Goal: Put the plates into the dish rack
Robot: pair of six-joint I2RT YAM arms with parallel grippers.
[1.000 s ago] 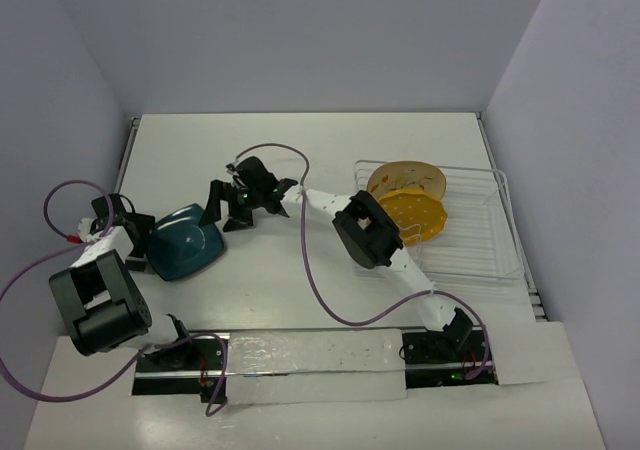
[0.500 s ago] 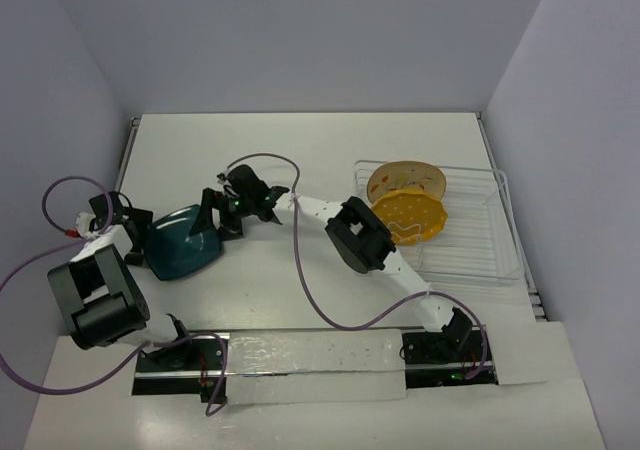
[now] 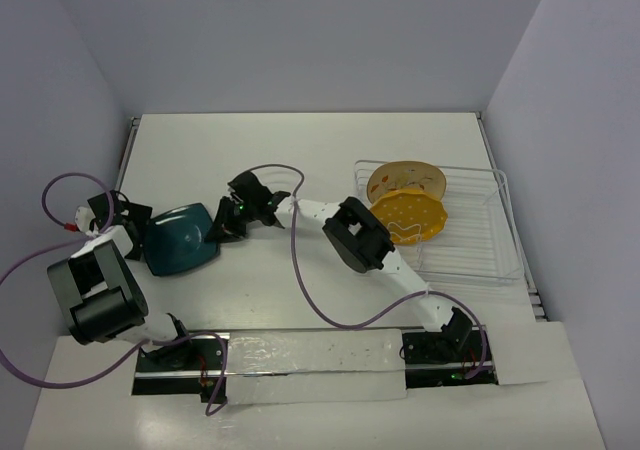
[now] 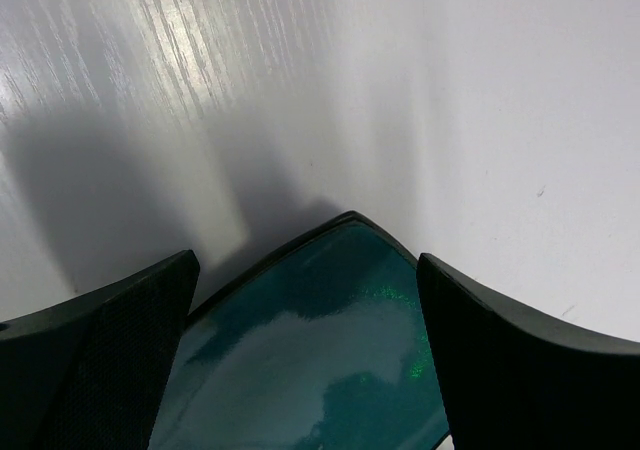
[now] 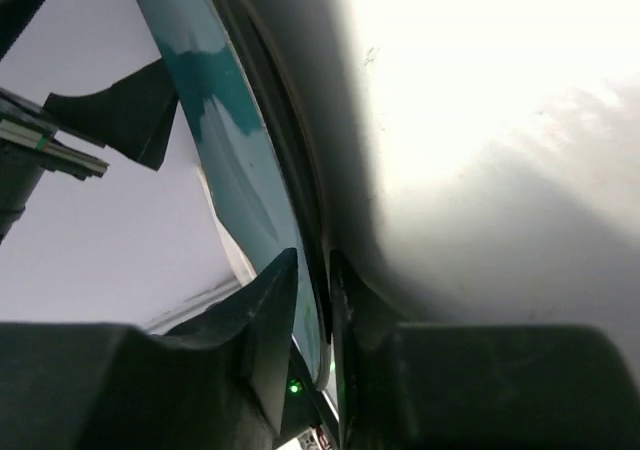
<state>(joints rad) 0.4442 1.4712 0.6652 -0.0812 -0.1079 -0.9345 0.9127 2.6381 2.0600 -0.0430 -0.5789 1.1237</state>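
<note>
Pinching the right edge of the teal plate, the right end effector has its two fingers pressed close on the thin rim, one on each side. The teal plate is on the left part of the white worktop, far from the dish rack, which sits on the right side. The left end effector is at the plate's other edge with its fingers spread wide. In the left wrist view the shiny teal face shows between them, and I cannot tell if they touch it. The long white right arm reaches across the middle of the worktop, so it lies between the teal plate and the rack. A purple cable loops beside that arm, and another purple cable curls near the left arm. Two plates stand up on their edges in the left end of the rack. The cream plate with flowers is at the back. The yellow-orange plate with pale dots is just in front of it, and the two overlap in the top view. Gray walls close in the worktop at the back and on both sides.
</note>
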